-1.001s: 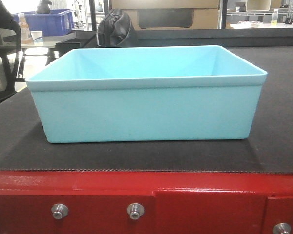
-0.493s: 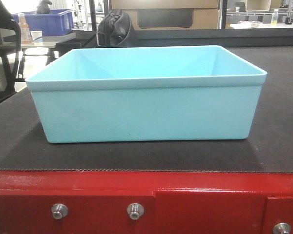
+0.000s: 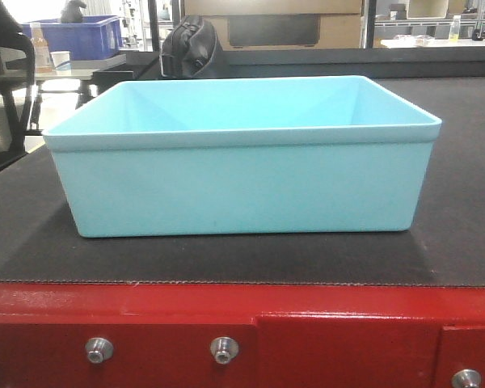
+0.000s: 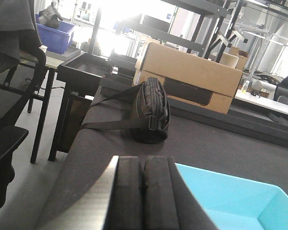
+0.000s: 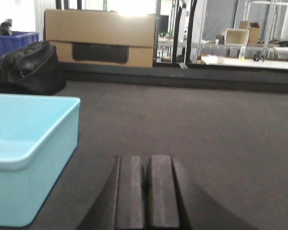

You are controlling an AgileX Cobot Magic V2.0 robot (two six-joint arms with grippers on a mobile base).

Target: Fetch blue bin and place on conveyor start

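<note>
The pale aqua-blue plastic rectangular bin (image 3: 242,162) sits flat and empty on the wide matte black conveyor belt (image 3: 461,210), just behind its glossy red bolted frame edge (image 3: 339,323), so the placement looks done. Both grippers flank it, untouching: left gripper (image 4: 143,191) and right gripper (image 5: 146,191) each have pads pressed together, holding nothing. A black bag (image 4: 149,112) lies beyond; the bin's far wall base is hidden.

- The bin (image 3: 242,182) sat on the belt (image 3: 461,202), near its front frame edge (image 3: 242,323).
- A bag (image 3: 191,47) lay on the belt behind the bin.
- A cardboard box (image 4: 192,76) stood behind the bag, to its right.
</note>
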